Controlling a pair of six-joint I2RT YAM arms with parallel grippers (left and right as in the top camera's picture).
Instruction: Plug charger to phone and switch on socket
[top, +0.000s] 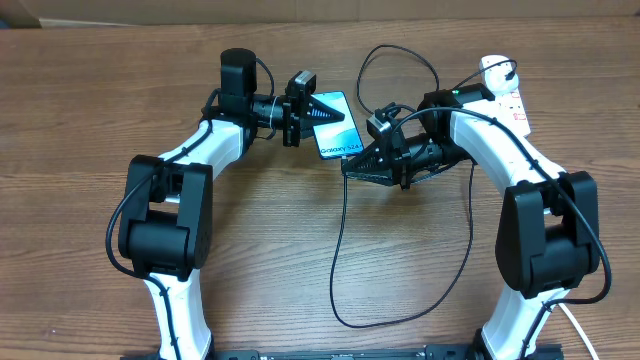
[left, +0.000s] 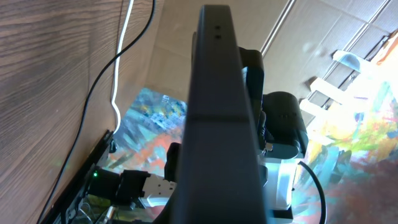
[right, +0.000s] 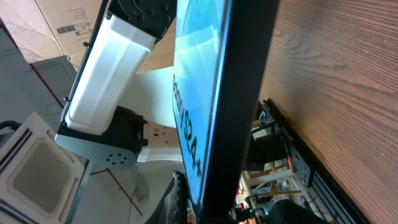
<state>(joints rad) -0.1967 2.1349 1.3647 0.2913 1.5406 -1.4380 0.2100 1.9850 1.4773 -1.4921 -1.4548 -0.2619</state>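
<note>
- The surface (top: 100, 90) is brown wood-grain laminate.
- The phone (top: 338, 138) is a slim black-edged slab with a glossy pale blue screen. It sits upper centre in the overhead view, between the two arms.
- The left fingers (top: 322, 108), a matte black wedge, are clenched on the phone's upper end.
- The right fingers (top: 368, 165) are pressed shut at the phone's lower edge. Whether they pinch the phone or the cable tip cannot be told.
- The charger cable (top: 337, 250) is thin and black. It drops from that lower edge into a wide loop at lower centre, then runs up to the round white adapter (top: 493, 68).
- The power strip (top: 515, 105), white with red marks, lies at upper right, partly under the right arm.
- Only the left wrist view shows the phone's dark edge (left: 217, 124) with two tiny holes.
- Only the right wrist view shows the "S24" lettering (right: 189, 146) close.
</note>
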